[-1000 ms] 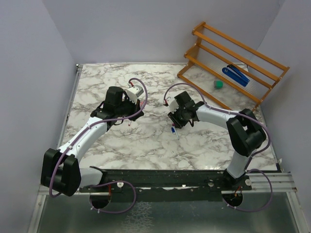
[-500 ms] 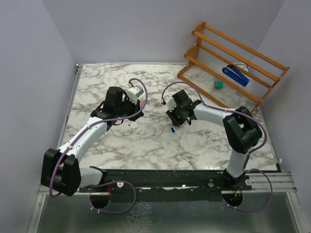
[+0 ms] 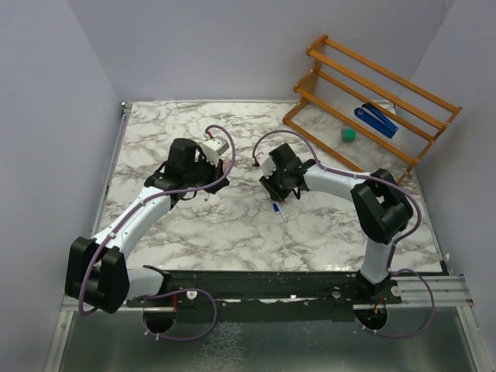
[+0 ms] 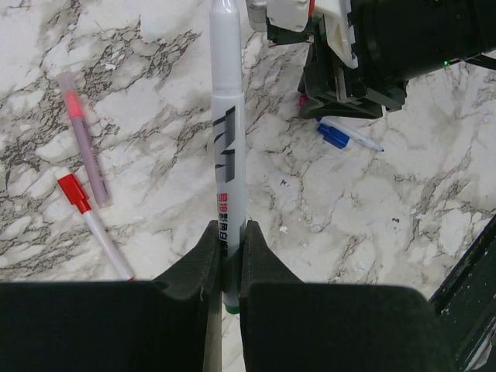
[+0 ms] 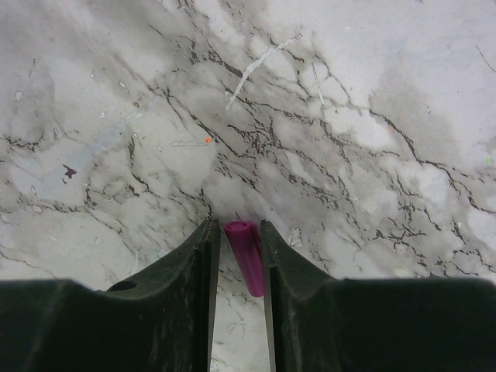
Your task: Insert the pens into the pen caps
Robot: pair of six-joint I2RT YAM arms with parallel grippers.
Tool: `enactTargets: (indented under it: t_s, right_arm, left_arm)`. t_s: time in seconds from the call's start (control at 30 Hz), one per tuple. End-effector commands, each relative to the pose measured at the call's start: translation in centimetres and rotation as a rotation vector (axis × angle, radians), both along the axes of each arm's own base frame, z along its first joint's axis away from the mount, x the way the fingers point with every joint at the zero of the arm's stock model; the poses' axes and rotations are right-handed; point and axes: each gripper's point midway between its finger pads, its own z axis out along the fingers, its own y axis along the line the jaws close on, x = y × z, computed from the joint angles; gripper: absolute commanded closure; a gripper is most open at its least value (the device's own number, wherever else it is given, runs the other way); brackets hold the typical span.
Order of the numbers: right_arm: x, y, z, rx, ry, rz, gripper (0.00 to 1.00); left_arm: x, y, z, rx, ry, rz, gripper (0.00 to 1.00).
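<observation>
Left gripper (image 4: 227, 244): jaws pressed on the tail end of a grey-white pen (image 4: 228, 116), barrel sticking straight out to 12 o'clock in the left wrist view, so the long free end can act as the insertion side. Right gripper (image 5: 236, 227): jaws part open around a magenta cap (image 5: 246, 263) on the bench, close to their tips, with one end poking out toward 12 o'clock in its own view. That reads as a cap about to be picked up, though whether that end is the open mouth can't be told. In the left wrist view the right gripper sits at about 3 to 4 o'clock of the pen tip, near but not lined up, so the axes need alignment before any push. The pen is off the bench (image 3: 232, 232) and the cap still on it, mid-field between the arms. Around them, a blue-capped pen (image 4: 345, 138) lies on the bench just under the right gripper, apparently done. A red-capped pen (image 4: 93, 225) and a pink pen (image 4: 85, 139) lie side by side at 9 o'clock of the held pen. The wooden rack (image 3: 325, 54) with blue stapler (image 3: 376, 120) and green block (image 3: 349, 135) sits at 1 o'clock, well apart. Nothing stands between pen tip and cap; the likely risk is the blue-capped pen below if the left arm dips.
</observation>
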Motion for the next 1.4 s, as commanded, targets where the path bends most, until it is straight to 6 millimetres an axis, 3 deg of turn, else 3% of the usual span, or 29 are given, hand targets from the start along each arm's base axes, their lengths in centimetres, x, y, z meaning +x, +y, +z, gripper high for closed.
enactTargets:
  t_s: [0.0, 0.5, 0.7, 0.93, 1.17, 1.37]
  right_arm:
    - [-0.4, -0.5, -0.7, -0.027, 0.015, -0.013, 0.68]
    - [-0.4, -1.0, -1.6, -0.061, 0.028, -0.035, 0.72]
    - [-0.1, -1.6, -2.3, -0.103, 0.032, -0.057, 0.9]
    - [0.4, -2.0, -2.2, -0.113, 0.006, -0.096, 0.96]
    - [2.9, -2.5, 1.4, -0.07, -0.161, -0.197, 0.96]
    - [4.7, -1.9, 7.8, 0.079, -0.324, -0.254, 0.96]
  left_arm:
    - [0.5, 0.0, 0.7, -0.003, -0.016, 0.001, 1.0]
    - [0.5, 0.0, 0.7, 0.0, -0.016, 0.004, 1.0]
    - [0.5, 0.3, 0.4, 0.013, -0.011, 0.013, 1.0]
    - [0.6, 0.3, 0.2, 0.017, -0.005, 0.016, 1.0]
    - [0.6, 0.4, 0.1, 0.021, -0.004, 0.021, 1.0]
    - [0.5, 0.1, 0.4, 0.004, -0.012, 0.004, 1.0]
